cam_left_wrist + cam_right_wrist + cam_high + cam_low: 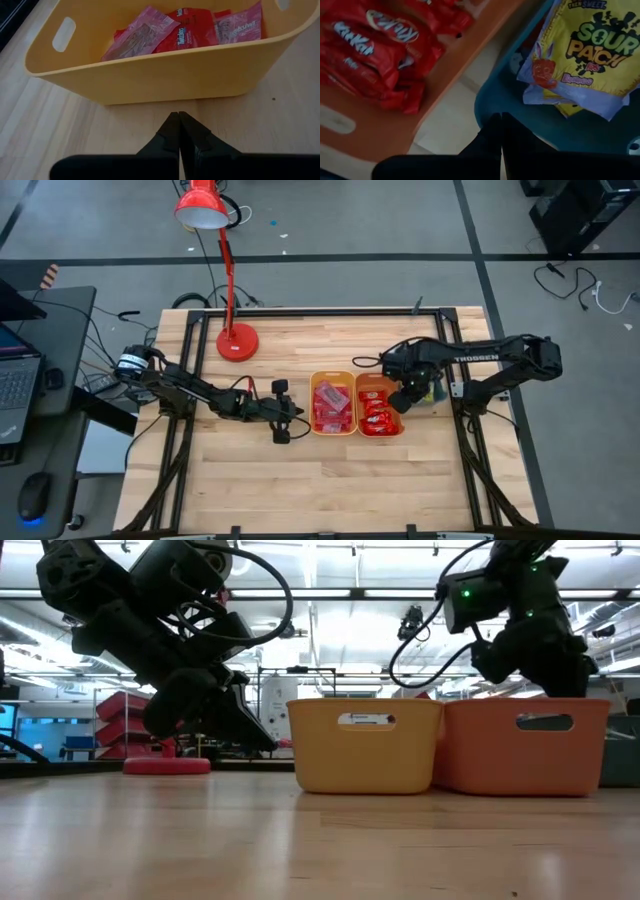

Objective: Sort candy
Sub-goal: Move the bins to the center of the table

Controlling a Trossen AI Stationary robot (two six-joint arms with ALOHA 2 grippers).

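Three trays stand side by side at mid-table. The yellow tray (333,403) holds pinkish and red candy (185,30). The orange tray (379,405) holds red wrapped candy (380,40). The teal tray (520,115), mostly under my right arm, holds yellow packets (592,45). My left gripper (178,120) is shut, just left of the yellow tray's wall and low over the table. My right gripper (500,120) is shut and points down over the gap between the orange and teal trays. Neither gripper holds anything.
A red desk lamp (235,340) has its base at the table's far left. Bare wood (320,490) stretches along the near side. A laptop (15,380) and cables lie off the table's left edge.
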